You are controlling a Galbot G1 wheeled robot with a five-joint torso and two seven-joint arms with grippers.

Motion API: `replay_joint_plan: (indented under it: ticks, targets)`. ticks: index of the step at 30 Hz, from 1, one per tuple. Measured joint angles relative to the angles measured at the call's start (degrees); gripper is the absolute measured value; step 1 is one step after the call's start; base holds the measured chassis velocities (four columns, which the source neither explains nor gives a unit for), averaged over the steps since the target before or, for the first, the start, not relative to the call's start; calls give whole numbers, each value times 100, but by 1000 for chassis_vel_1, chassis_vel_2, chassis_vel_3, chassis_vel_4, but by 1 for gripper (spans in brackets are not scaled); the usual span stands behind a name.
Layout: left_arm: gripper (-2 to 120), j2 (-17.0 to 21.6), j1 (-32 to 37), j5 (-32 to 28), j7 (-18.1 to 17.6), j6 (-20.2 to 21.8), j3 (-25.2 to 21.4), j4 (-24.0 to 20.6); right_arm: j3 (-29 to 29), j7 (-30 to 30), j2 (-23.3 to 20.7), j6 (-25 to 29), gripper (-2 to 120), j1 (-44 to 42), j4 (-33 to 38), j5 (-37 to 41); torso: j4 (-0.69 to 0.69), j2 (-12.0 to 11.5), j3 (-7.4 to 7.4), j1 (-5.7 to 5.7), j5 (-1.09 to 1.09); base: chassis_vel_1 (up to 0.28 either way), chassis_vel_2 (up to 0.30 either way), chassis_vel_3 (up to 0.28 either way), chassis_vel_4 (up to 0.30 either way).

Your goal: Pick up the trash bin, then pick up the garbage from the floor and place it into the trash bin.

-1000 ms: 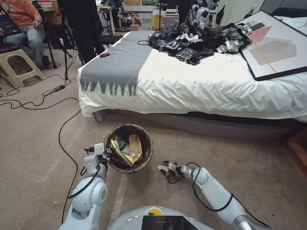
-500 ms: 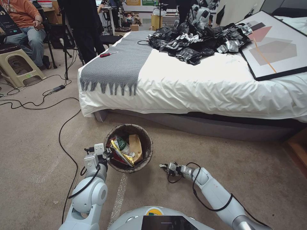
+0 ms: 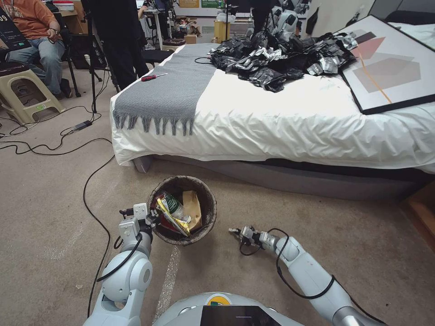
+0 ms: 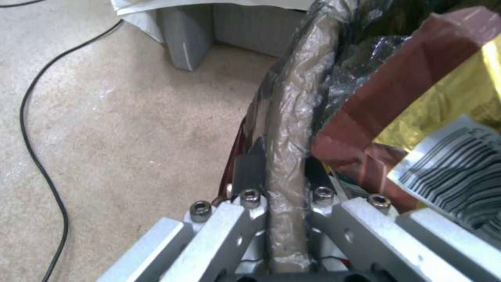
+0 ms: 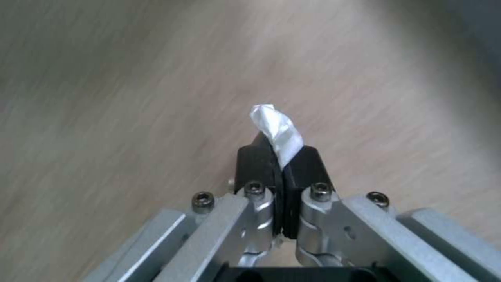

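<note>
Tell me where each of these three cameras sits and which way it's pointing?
Head view: on the robot's head, looking forward and down at the carpet, the bed, both arms and the trash bin.
Left wrist view: on the left wrist, looking along the left gripper clamped on the bin's bag-lined rim.
Right wrist view: on the right wrist, facing the carpet past the right gripper, pinching a white tissue wad.
Shared: head and left wrist views both show the bin's rim and the packets inside.

The right gripper [image 3: 236,232], pinching a white tissue wad [image 5: 276,131] between closed fingers, now sits slightly farther to the robot's right of the trash bin [image 3: 183,210] than before.
</note>
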Motion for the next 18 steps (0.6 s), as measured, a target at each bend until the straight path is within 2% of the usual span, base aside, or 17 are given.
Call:
replay_joint_plan:
  ticks: [2,3,4,7,8,10,11,12,15,16,18]
  targets:
    - [0,0,0,0,0,0,-1,0,107,224,-34,-15,0,-31,445,450,0,0,0,0,1,0,0,0,0]
    - [0,0,0,0,0,0,0,0,208,383,-61,-39,0,-36,891,760,1,0,0,0,1,0,0,0,0]
    - [0,0,0,0,0,0,0,0,208,383,-61,-39,0,-36,891,760,1,0,0,0,1,0,0,0,0]
    - [0,0,0,0,0,0,-1,0,398,763,-204,-213,0,-47,2270,1491,2,0,0,0,0,0,0,0,0]
    - [0,0,0,0,0,0,-1,0,398,763,-204,-213,0,-47,2270,1491,2,0,0,0,0,0,0,0,0]
    - [0,0,0,0,1,0,0,0,419,938,-282,-323,0,-68,3171,1873,1,-1,0,0,-1,0,0,0,0]
    - [0,0,0,0,0,0,0,0,396,1036,-313,-368,0,-79,3653,2081,1,0,0,0,-1,0,0,0,0]
    - [0,0,0,0,0,0,0,0,396,1036,-313,-368,0,-79,3653,2081,1,0,0,0,-1,0,0,0,0]
    - [0,0,0,0,0,0,0,0,230,1202,-363,-472,0,-116,4627,2478,2,0,-1,0,-2,0,0,0,0]
    - [0,0,0,0,0,0,0,0,230,1202,-363,-472,0,-116,4627,2478,2,0,-1,0,-2,0,0,0,0]
    - [0,0,0,0,0,0,0,0,15,1272,-424,-550,0,-204,5239,2609,1,0,-1,0,-2,0,0,0,0]
